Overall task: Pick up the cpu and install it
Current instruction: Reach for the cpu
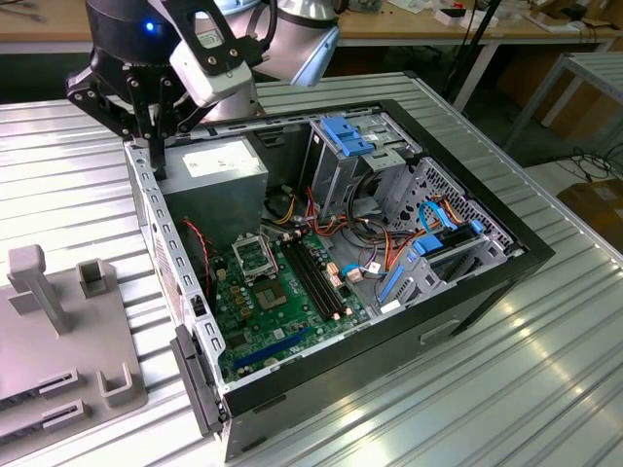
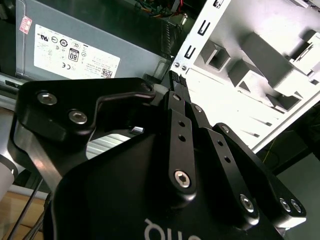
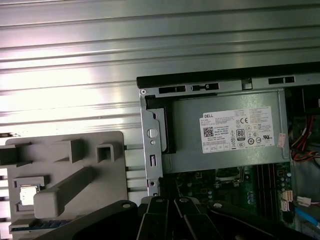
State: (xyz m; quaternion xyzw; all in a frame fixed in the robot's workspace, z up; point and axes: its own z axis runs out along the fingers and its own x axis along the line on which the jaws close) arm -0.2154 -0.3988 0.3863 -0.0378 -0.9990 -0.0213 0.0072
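The cpu is a small silvery square lying in a recess of the grey holder block beside the computer case. My gripper hangs over the case's rear corner, at the metal wall next to the grey power-supply box. Its black fingers stand together, shut, and I see nothing between them. The metal-framed socket on the green motherboard lies apart from the gripper, further inside the case. In the first wrist view the gripper sits between the holder block and the case wall.
The open computer case lies on a ribbed metal table. Inside are black memory slots, cables and blue-tabbed drive cages. The holder block with upright posts stands at the exterior view's left.
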